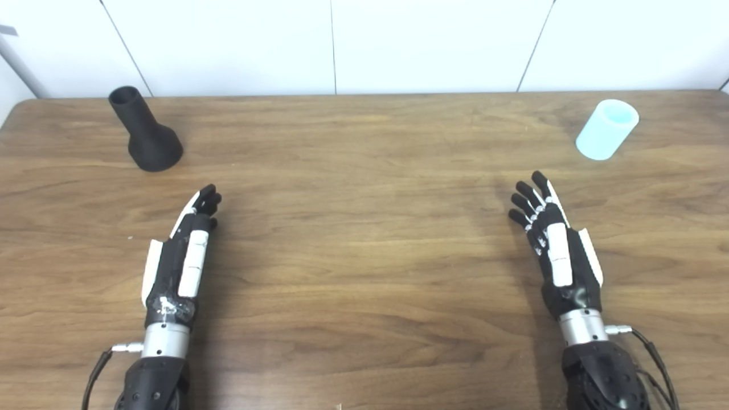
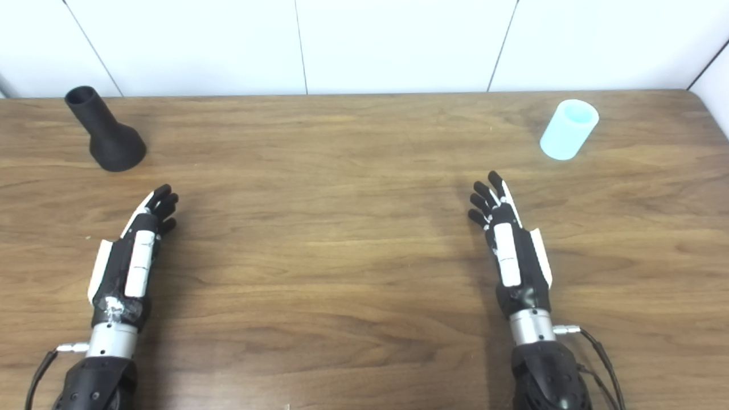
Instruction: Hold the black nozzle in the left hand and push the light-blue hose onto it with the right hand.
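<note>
Left eye view shows nothing picked up yet. Taking the black nozzle (image 1: 146,130) as the marker, it stands on its wide base at the far left of the table (image 1: 364,239), narrow neck tilted up and away. The left hand (image 1: 181,256) hangs nearer than the nozzle, fingers apart and empty. The right hand (image 1: 555,245) is likewise spread, and the light-blue hose (image 1: 606,129) sits well across from the nozzle. I'd say grip the flared base and leave the neck clear.

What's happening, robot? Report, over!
Left hand open, right hand open, both empty. Black nozzle upright far left, light-blue hose far right, neither touched. Nothing in the way.
</note>
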### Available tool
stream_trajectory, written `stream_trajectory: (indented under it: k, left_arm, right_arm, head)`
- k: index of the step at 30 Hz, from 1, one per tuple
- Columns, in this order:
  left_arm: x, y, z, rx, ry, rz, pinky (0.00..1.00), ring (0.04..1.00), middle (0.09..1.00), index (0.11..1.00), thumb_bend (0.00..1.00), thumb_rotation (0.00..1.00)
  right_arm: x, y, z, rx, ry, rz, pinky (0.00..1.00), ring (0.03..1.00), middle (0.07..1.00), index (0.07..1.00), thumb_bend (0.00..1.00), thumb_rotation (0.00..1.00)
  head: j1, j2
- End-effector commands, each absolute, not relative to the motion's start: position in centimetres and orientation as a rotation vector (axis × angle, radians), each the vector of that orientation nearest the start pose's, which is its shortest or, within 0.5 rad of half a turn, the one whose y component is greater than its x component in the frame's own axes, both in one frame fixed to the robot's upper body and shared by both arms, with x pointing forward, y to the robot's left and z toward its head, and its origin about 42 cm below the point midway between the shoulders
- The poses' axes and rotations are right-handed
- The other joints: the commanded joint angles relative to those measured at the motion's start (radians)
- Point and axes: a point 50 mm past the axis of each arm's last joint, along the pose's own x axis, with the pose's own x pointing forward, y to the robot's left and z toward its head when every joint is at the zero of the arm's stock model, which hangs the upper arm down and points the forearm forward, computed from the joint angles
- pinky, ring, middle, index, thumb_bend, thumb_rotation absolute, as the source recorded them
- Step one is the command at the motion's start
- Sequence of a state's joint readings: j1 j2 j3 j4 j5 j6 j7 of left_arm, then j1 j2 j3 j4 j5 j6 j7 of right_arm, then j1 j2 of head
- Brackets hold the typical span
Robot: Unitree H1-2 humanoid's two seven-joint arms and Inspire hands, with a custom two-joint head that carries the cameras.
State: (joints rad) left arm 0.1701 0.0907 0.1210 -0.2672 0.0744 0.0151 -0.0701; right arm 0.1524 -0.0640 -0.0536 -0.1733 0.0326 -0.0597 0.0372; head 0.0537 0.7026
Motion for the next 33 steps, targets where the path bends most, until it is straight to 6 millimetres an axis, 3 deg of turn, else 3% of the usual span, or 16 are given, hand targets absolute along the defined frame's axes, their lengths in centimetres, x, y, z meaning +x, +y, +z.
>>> stream_trajectory:
  k: [1, 19, 24, 26, 33]
  left_arm:
    - [21.7, 27.8, 12.9, 0.211, -0.072, 0.077, 0.92, 0.935, 0.908, 0.917, 0.58, 0.89]
    - [21.6, 27.7, 12.9, 0.212, -0.068, 0.076, 0.92, 0.937, 0.908, 0.915, 0.58, 0.90]
    - [21.6, 27.3, 12.7, 0.206, -0.056, 0.072, 0.95, 0.944, 0.911, 0.913, 0.57, 0.89]
    - [21.6, 26.9, 12.5, 0.207, -0.050, 0.068, 0.96, 0.948, 0.914, 0.915, 0.56, 0.89]
    - [21.5, 25.7, 11.4, 0.180, -0.038, 0.061, 0.95, 0.942, 0.908, 0.908, 0.59, 0.84]
  right_arm:
    - [23.3, -25.1, 11.2, -0.048, -0.088, -0.037, 0.86, 0.906, 0.915, 0.963, 0.55, 1.00]
    - [23.2, -25.1, 11.1, -0.056, -0.086, -0.031, 0.87, 0.912, 0.921, 0.968, 0.54, 1.00]
    - [23.2, -25.5, 10.8, -0.056, -0.091, -0.027, 0.87, 0.918, 0.925, 0.974, 0.52, 1.00]
    - [23.2, -26.0, 10.5, -0.056, -0.090, -0.029, 0.87, 0.918, 0.925, 0.974, 0.51, 1.00]
    - [23.3, -27.2, 9.8, -0.051, -0.080, -0.016, 0.91, 0.941, 0.940, 0.986, 0.53, 0.98]
  head:
    - [0.000, 0.001]
    - [0.003, -0.007]
    - [0.069, -0.032]
    - [0.140, -0.062]
    - [0.235, -0.124]
